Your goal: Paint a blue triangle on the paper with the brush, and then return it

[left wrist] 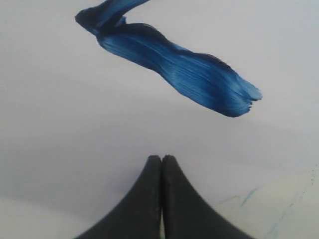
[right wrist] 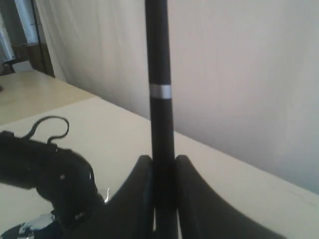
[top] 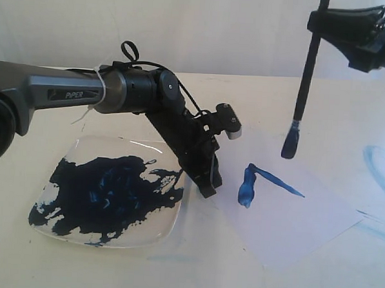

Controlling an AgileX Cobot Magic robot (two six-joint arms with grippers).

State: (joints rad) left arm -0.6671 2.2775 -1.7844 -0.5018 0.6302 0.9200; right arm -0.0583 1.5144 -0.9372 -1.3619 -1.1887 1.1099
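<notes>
**Brush poised upright over paper, triangle not yet closed**

The brush hangs nearly vertical from the right gripper, bristles down and handle up, with the shaft leaning only a little. In the right wrist view the jaws are clamped on the black shaft, one on each side, so the hold looks firm. The dark tip is clear of the paper. In the exterior view it appears above the sheet's far part, up and to the right of the blue marks.

The triangle so far has two sides, a thick dark stroke and a thin one running off to the right from its top. They meet at one corner, and their free ends are open toward the near edge of the sheet.

The left gripper points down at the sheet's left edge, between the plate and the thick stroke. In the left wrist view its jaws are pressed together with nothing between them. Whether the tips actually press the sheet I cannot tell.

The left arm is nearer the paint, but the right arm carries the tool. The next move is probably a straight descent of the tip onto one free end, then a drag across to the other.
</notes>
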